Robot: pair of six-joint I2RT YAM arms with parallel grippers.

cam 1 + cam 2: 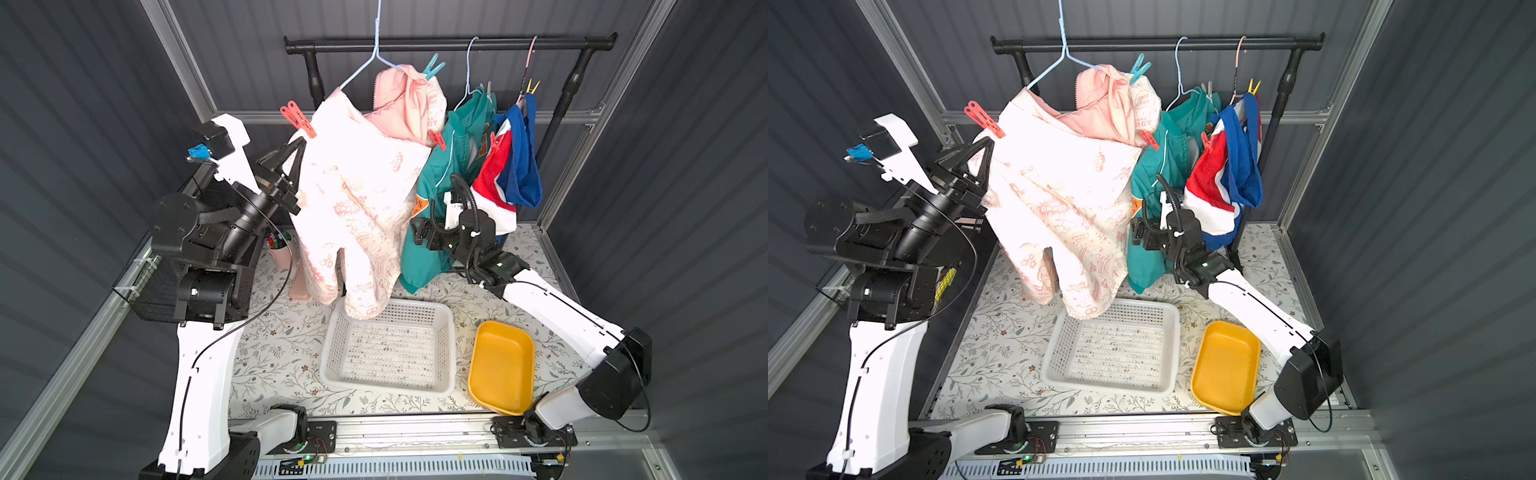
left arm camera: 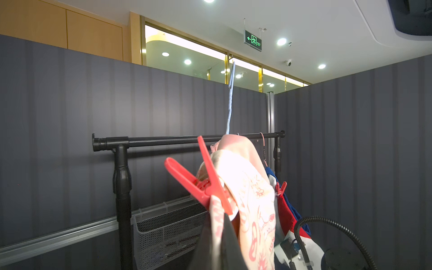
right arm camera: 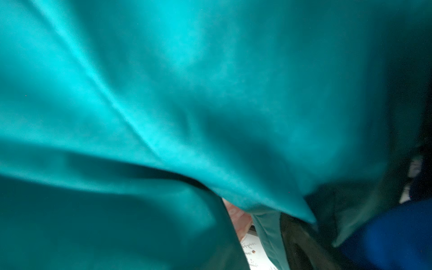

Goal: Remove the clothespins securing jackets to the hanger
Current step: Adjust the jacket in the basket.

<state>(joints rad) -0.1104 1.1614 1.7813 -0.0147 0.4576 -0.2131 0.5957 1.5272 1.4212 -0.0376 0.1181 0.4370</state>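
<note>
Grip: left tool [image 1: 299, 143] clenched on cream jacket [image 1: 357, 187] edge | right tool [image 1: 418, 232] spread, apparently empty

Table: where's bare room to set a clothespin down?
Bare table lies between the left arm and the white basket. The basket and the yellow tray are empty. The back is crowded: the cream jacket hangs over the basket's far rim, and the teal jacket hangs against the right gripper.
</note>
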